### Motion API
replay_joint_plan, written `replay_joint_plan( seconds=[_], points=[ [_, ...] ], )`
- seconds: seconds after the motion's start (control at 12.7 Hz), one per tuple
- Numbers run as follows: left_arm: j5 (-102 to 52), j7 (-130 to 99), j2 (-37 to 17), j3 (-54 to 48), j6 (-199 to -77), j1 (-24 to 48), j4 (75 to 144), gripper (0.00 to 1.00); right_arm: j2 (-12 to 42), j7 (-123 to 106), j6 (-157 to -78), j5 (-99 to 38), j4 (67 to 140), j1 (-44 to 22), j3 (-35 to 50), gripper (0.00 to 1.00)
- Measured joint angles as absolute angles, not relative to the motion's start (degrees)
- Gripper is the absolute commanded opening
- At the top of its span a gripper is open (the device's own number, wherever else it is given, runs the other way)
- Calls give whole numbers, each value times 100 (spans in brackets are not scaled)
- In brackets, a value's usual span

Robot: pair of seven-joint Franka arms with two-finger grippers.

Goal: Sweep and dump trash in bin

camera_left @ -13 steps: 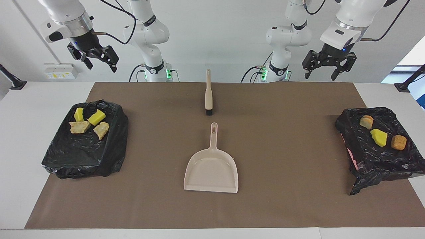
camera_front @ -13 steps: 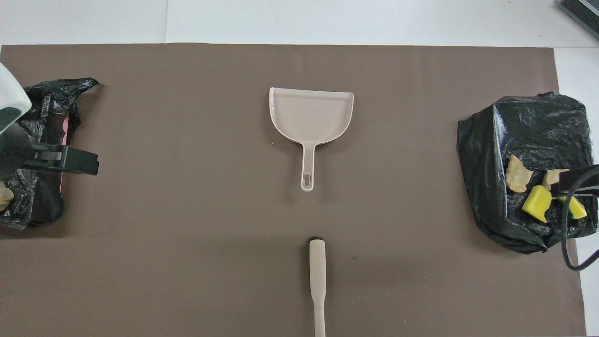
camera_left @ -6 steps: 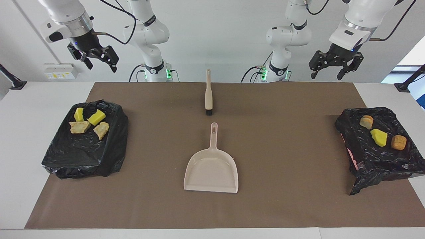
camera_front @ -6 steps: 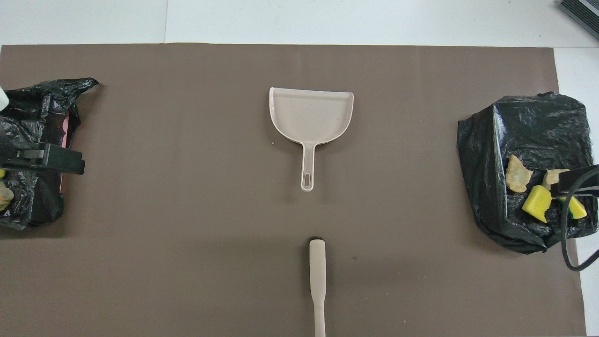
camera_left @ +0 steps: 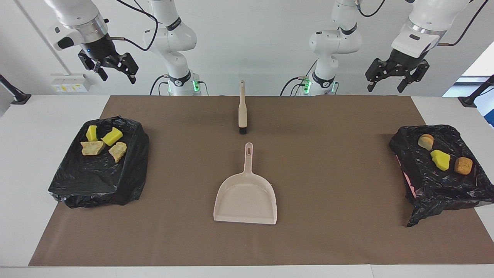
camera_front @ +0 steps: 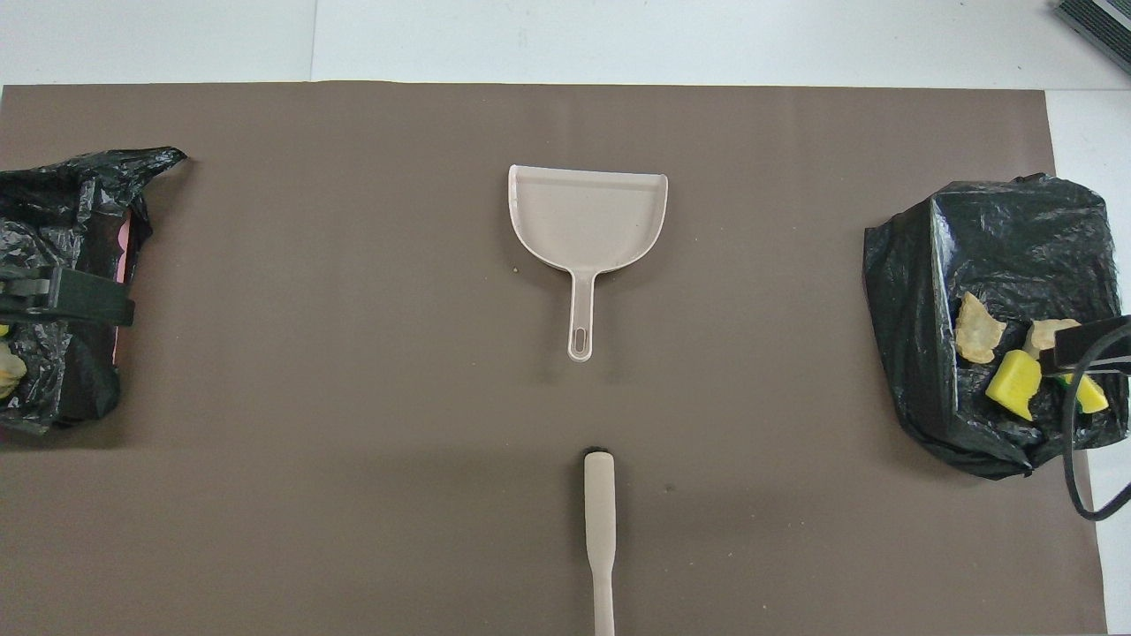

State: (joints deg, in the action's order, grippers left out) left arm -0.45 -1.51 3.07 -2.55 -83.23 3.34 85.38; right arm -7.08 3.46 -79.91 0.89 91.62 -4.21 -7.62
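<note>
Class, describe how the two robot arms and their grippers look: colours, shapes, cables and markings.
Both arms are glossy white with rounded joints, black bands and a silver ring at the wrist. Black cables loop along them. Green lights glow at both bases. The left gripper and right gripper are black, each with two angular jaws.

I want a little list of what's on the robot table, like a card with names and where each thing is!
dustpan: lies flat mid-mat, with nothing in it, handle toward the robots
brush: lies nearer the robots than the dustpan
trash: four pieces on the black bag at the right arm's end; three pieces on the other black bag at the left arm's end
left gripper: up in the air, open, holding nothing
right gripper: up in the air, open, holding nothing
</note>
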Motion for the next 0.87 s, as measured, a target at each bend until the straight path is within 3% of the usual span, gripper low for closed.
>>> replay_joint_plan(
  seconds=[0.87],
  points=[
    [-74, 363, 324, 159, -8199, 590, 8520, 100, -708, 34, -8000, 140, 9203, -417, -764, 100]
  ],
)
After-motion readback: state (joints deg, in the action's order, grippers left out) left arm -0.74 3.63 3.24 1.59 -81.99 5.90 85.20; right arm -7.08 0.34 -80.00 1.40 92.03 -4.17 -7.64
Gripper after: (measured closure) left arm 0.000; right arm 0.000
